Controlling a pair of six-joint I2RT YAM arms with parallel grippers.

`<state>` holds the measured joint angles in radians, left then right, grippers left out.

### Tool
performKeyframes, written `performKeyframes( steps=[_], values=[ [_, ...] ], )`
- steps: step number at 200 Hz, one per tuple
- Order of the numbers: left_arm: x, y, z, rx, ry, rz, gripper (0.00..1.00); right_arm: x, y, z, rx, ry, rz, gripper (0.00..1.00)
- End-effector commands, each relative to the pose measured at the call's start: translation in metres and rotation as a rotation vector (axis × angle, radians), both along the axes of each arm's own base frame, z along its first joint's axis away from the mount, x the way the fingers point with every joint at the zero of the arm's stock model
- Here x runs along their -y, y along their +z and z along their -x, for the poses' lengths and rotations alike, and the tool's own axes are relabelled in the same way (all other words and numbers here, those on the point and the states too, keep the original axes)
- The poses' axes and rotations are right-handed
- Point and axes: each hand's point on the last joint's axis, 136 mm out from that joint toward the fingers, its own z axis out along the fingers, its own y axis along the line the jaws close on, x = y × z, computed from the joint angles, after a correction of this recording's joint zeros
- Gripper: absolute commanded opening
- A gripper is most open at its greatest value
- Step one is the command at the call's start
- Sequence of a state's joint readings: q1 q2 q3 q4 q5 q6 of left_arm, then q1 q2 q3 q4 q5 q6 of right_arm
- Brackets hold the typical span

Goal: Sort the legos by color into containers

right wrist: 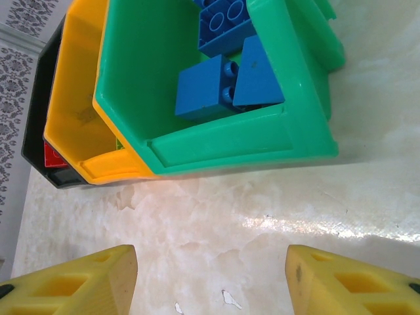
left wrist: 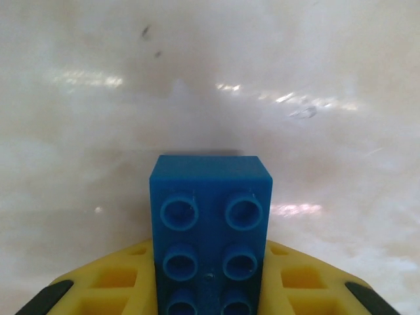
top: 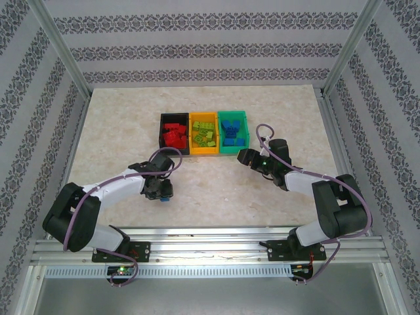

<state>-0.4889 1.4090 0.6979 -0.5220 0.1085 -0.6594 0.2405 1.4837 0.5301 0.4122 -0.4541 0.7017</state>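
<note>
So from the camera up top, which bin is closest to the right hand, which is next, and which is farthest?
1. Green bin: right end of the row, just beyond the right hand.
2. Yellow bin: middle of the row.
3. Black bin: left end, farthest away.
</note>
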Motion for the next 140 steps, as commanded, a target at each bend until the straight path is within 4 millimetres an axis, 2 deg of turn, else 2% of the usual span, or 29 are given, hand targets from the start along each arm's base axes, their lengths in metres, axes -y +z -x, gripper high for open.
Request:
performKeyframes(
  steps=[1,38,97,140],
  values=[
    [0.018,0.015,-0.018,0.079,-0.023,0.087,0.22,-0.006,0.008,-0.007,0.035,0.017,0.005,0.62],
    [0.048,0.034,-0.042,0.169,-0.057,0.209,0.20,-0.008,0.006,-0.008,0.026,0.019,-0.011,0.62],
    [0.091,0.067,-0.078,0.301,-0.114,0.300,0.19,-0.004,0.003,-0.009,0.018,0.009,-0.004,0.62],
    [0.127,0.091,-0.115,0.350,-0.180,0.340,0.19,0.000,0.006,-0.010,0.026,-0.004,-0.015,0.62]
  ],
)
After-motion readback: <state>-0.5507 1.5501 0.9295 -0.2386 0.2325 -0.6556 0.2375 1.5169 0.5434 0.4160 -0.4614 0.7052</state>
